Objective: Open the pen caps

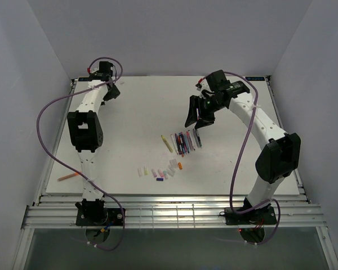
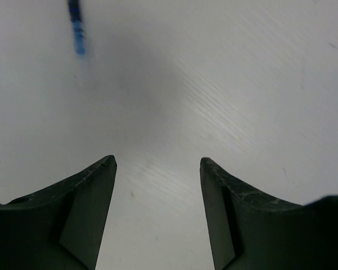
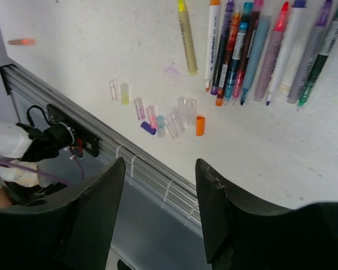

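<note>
The right gripper (image 1: 198,120) hangs above the table (image 1: 135,107), just behind the row of pens (image 1: 183,142), with its two fingers spread and nothing between them. In the right wrist view the same dark fingers (image 3: 96,208) stand apart over the near edge of the table, where the metal rails (image 3: 129,160) run.

The pens lie side by side in a tight, slanted row near the middle of the table, to the right of centre. From the wrist camera their barrels show purple, teal, red, pink and grey. A yellow pen (image 3: 187,39) rests slightly apart at the left end of the row. One orange pen (image 1: 67,176) lies alone near the front left edge, well apart from the rest.

The pen caps (image 1: 159,171) are scattered in a loose cluster just in front of the row, between the pens and the rails. Among them are an orange cap (image 3: 200,125), a purple cap (image 3: 148,128), a yellowish cap (image 3: 124,93) and several clear or pink ones, all off the pens and lying on the table.

The left gripper (image 2: 158,160) is at the far left corner, away from everything, its fingers also spread over the bare white surface. A blurred blue streak (image 2: 76,28) shows at the top of its view; what it is cannot be told.
</note>
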`<action>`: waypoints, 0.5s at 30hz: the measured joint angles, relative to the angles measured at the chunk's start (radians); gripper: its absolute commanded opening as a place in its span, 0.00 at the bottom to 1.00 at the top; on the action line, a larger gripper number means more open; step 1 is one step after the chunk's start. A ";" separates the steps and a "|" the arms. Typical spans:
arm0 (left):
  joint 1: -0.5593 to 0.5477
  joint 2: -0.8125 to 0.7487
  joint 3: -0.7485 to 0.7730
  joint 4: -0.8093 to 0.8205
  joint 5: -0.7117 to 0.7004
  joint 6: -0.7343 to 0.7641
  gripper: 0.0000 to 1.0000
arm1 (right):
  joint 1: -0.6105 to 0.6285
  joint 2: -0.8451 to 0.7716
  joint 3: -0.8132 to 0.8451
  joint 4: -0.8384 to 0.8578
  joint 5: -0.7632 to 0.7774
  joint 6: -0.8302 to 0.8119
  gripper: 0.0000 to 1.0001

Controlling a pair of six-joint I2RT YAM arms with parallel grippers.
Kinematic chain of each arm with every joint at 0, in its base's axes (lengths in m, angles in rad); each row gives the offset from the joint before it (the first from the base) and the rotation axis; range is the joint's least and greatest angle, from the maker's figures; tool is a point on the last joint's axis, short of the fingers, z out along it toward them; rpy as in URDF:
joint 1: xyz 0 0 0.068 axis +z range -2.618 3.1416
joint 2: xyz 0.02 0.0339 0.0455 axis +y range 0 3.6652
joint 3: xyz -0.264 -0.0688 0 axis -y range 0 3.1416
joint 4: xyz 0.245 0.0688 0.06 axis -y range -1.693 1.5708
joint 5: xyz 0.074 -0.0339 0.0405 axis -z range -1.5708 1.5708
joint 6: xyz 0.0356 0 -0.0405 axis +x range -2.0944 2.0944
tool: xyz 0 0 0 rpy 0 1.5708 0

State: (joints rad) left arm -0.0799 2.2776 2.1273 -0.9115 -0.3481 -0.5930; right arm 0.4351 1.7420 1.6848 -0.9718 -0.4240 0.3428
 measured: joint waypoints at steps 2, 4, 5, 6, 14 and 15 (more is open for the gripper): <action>0.066 0.069 0.048 0.007 -0.009 0.010 0.71 | 0.001 0.004 0.024 -0.037 -0.038 0.024 0.59; 0.130 0.104 0.055 0.023 -0.007 0.029 0.71 | -0.001 0.015 0.065 -0.072 -0.079 0.045 0.59; 0.158 0.114 0.055 0.039 -0.003 0.042 0.71 | -0.001 0.021 0.086 -0.081 -0.099 0.054 0.59; 0.188 0.121 0.055 0.061 -0.002 0.057 0.70 | -0.002 0.026 0.106 -0.089 -0.118 0.063 0.59; 0.265 0.141 0.103 0.218 0.053 0.169 0.70 | -0.002 0.064 0.198 -0.138 -0.179 0.074 0.59; 0.264 0.141 0.105 0.233 0.066 0.176 0.70 | -0.002 0.068 0.198 -0.144 -0.178 0.072 0.59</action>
State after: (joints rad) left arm 0.1837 2.4184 2.2322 -0.6781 -0.2821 -0.4168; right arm 0.4335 1.8099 1.8832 -1.1160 -0.6018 0.4149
